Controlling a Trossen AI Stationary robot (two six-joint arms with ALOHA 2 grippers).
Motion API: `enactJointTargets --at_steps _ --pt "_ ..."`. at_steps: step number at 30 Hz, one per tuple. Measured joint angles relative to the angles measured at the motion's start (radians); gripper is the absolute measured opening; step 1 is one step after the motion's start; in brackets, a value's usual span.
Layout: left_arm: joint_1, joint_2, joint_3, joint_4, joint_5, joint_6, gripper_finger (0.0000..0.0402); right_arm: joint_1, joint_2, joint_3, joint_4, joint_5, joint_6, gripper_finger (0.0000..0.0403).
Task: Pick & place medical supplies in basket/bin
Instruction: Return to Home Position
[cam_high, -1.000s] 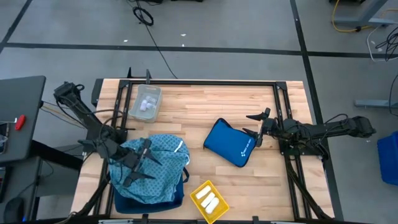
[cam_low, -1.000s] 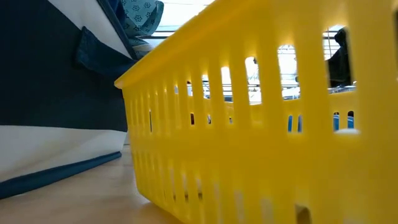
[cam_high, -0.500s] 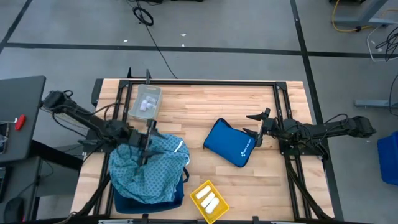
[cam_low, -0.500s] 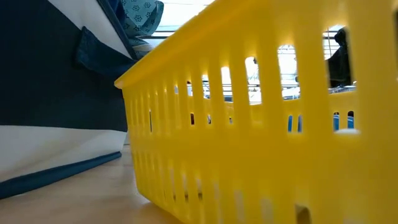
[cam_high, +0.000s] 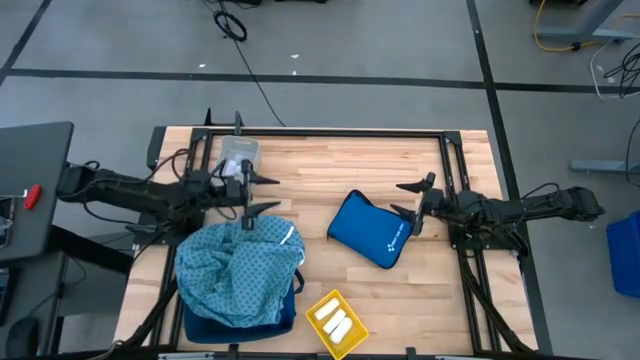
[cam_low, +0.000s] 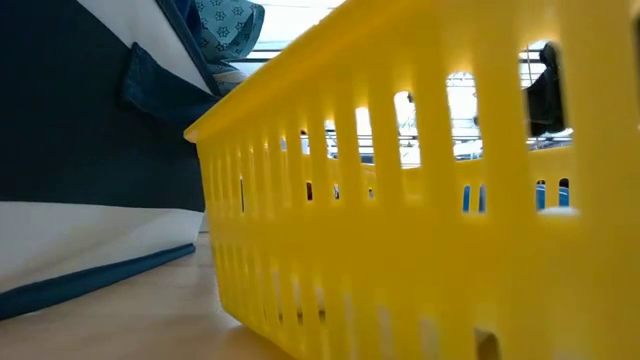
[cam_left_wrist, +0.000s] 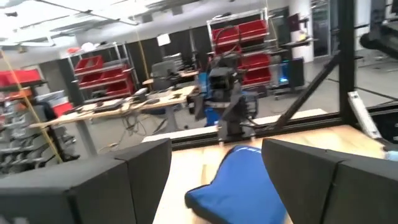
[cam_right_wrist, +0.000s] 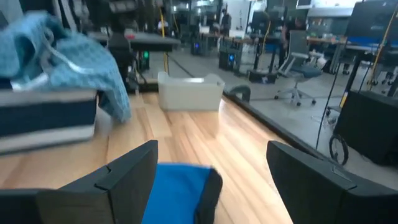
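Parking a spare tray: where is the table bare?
Bare wood: the far strip between clear bin and right claw, and the near right corner between pouch and yellow bin. Crowded on the left: cloth, left claw.

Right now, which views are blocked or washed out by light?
High view: even light, left hand and right hand unobstructed. Low view: yellow bin fills the frame, backlit through its slots. Left wrist view: fingers mask the bottom, ceiling lights glare above.

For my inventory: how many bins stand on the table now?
3: a clear bin near the table's upper-left corner in the high view, a blue bin under the light-blue cloth, a yellow bin beside it.
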Motion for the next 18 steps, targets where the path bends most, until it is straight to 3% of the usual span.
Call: enactJointTargets --at_steps 5,18 --pt "0.056 -0.003 0.000 -0.052 0.049 -0.034 0.0256 0.000 -0.001 0.000 0.073 -0.054 -0.002 0.0309" --pt "0.183 -0.130 -0.036 -0.210 0.120 -0.020 0.0256 -0.006 0.000 0.000 -0.004 -0.110 0.008 0.0309"
